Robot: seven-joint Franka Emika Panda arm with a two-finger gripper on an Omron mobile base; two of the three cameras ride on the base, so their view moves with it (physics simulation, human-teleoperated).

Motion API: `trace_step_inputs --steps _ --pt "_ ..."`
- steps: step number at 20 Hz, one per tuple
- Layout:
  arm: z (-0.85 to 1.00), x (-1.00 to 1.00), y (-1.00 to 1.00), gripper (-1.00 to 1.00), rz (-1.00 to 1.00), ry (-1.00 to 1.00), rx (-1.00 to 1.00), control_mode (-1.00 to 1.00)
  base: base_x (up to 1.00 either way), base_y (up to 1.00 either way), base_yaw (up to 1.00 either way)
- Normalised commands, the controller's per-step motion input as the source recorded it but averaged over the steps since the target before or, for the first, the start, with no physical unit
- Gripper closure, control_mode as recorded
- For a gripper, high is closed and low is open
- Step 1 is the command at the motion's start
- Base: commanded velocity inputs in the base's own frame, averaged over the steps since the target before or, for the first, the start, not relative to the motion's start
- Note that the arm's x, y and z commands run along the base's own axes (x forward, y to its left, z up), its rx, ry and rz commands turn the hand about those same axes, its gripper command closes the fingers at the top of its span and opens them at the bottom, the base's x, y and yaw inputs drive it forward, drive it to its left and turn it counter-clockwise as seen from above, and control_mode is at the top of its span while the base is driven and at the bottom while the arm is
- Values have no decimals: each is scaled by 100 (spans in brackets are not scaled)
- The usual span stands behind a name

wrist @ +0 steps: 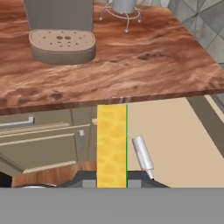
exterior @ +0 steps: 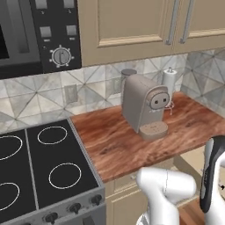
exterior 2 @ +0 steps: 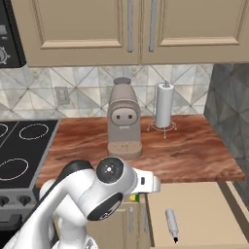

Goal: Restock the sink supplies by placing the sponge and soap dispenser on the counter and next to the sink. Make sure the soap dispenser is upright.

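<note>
We are holding the sponge (wrist: 111, 144), a yellow block with a thin green edge, between the two fingers of our gripper (wrist: 112, 178), which are closing narrowly on its lower end in the hand view. The sponge is standing upright in that view, in front of the front edge of the counter (wrist: 144, 65) and below its top. In the right base view we are seeing a sliver of yellow and green (exterior 2: 134, 197) just under our wrist, low against the beige cabinet front. Just beside the sponge, a grey pen-like object (wrist: 142, 155) is lying on the beige surface (wrist: 175, 140) of an open drawer under the counter. On the counter a beige coffee machine (exterior: 143, 105) is standing near the middle, and a paper towel holder (exterior 2: 164, 107) is standing just beside it toward the back wall. A black stovetop (exterior: 39, 167) with white rings is adjoining the counter's left end.
</note>
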Motion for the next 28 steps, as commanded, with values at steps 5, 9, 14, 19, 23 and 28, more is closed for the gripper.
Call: trace_step_inputs --steps 5,9,14,19,23,28 --pt "0 0 0 100 0 0 0 100 -53 25 26" --pt "0 0 0 100 0 0 0 100 -55 -56 14" --pt "0 0 0 100 0 0 0 100 -26 19 20" --pt "0 0 0 100 0 0 0 100 -36 82 25" --pt "0 0 0 100 0 0 0 100 -41 100 33" --pt "0 0 0 100 0 0 0 100 -47 100 35"
